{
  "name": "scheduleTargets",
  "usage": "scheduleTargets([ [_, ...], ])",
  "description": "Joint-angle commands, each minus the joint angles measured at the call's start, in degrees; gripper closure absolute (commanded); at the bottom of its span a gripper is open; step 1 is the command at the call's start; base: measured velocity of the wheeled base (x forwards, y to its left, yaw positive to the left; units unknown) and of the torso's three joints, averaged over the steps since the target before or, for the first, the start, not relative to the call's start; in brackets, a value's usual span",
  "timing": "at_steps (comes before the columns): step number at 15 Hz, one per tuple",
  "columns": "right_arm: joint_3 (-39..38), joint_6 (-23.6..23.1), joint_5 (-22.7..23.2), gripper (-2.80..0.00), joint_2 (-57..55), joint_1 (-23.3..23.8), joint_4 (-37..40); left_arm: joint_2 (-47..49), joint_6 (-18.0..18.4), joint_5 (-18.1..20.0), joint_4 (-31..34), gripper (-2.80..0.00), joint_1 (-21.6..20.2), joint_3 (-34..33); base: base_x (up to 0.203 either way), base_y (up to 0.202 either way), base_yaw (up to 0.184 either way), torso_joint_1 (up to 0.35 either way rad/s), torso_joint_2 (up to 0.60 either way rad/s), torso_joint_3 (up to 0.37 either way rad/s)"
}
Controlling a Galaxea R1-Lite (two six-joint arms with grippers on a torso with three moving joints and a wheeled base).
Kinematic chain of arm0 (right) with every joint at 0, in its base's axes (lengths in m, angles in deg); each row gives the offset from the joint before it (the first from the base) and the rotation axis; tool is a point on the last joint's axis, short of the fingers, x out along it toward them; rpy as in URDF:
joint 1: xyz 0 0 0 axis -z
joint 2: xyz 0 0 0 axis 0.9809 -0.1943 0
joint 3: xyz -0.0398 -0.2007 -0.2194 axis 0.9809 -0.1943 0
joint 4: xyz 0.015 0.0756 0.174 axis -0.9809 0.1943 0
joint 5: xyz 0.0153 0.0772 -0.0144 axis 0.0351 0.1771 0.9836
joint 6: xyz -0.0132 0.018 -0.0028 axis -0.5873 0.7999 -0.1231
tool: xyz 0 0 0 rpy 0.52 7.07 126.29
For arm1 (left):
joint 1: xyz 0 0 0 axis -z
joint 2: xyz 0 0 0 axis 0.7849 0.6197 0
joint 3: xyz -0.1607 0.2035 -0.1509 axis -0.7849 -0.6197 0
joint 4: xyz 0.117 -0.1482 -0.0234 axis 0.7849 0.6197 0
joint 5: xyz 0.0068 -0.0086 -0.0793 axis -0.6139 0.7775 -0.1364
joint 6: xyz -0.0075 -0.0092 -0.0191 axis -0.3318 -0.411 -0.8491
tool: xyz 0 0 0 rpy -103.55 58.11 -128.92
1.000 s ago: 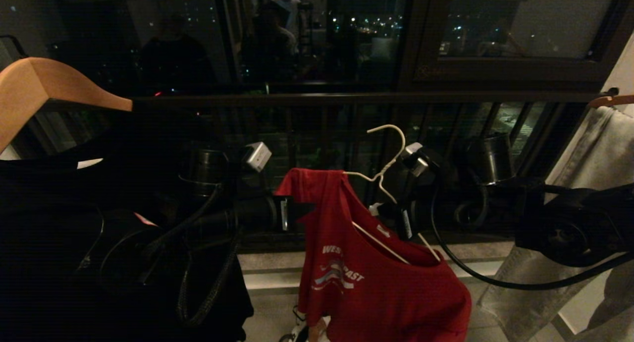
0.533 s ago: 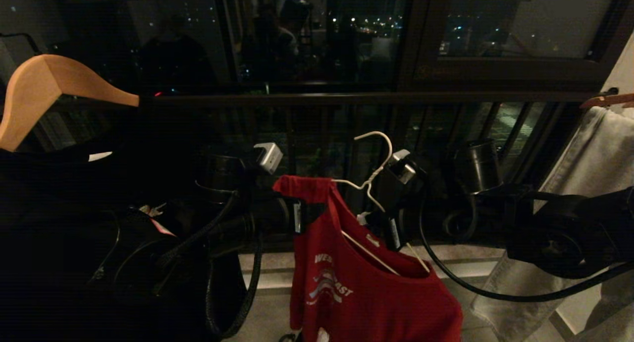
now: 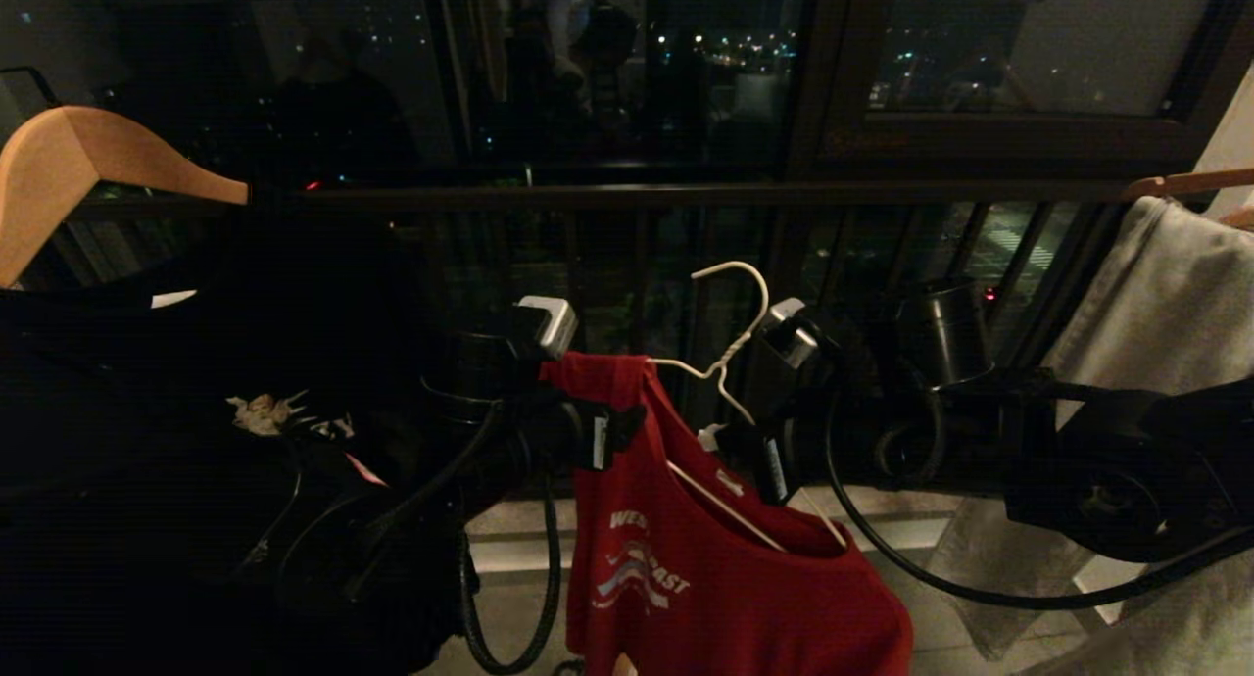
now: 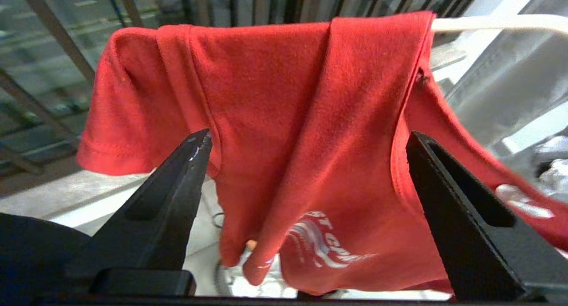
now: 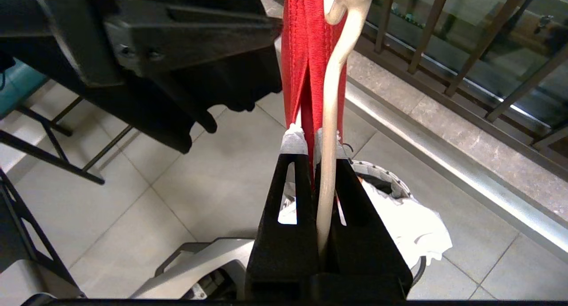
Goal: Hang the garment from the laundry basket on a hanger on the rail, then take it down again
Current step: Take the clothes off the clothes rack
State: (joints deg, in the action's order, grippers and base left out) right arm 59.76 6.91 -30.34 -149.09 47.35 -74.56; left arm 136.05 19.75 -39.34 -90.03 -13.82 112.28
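Our left claw (image 4: 306,142) spread wide beside one red garment (image 3: 725,558), touching nothing, our right claw (image 5: 316,139) clamped on one white wire hanger (image 3: 730,348) carrying it, below the rail (image 3: 686,194), one basket (image 5: 390,186) underneath.

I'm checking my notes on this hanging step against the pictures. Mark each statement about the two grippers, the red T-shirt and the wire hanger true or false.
1. The left gripper is open, its fingers apart in front of the red T-shirt. True.
2. The right gripper is open and empty. False: it is shut on the white wire hanger, with red cloth pinched too.
3. The hanger's hook is over the rail. False: it stands free in the air.
4. A wooden hanger carries a black garment on the left. True.
5. The laundry basket holds a blue towel. False: white cloth.
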Motion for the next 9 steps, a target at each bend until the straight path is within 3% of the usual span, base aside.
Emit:
scheduleTargets([
  [1, -0.1, 0.0, 0.1, 0.00, 0.5, 0.0, -0.1, 0.5, 0.3, -1.1, -0.3, -2.80, 0.0, 0.1, 0.000, 0.000, 0.000, 0.000, 0.00, 0.000],
  [9, -0.9, 0.0, 0.1, 0.00, 0.7, -1.5, -0.1, 0.6, 0.2, -1.4, -5.0, -2.80, 0.8, -1.1, 0.000, 0.000, 0.000, 0.000, 0.00, 0.000],
])
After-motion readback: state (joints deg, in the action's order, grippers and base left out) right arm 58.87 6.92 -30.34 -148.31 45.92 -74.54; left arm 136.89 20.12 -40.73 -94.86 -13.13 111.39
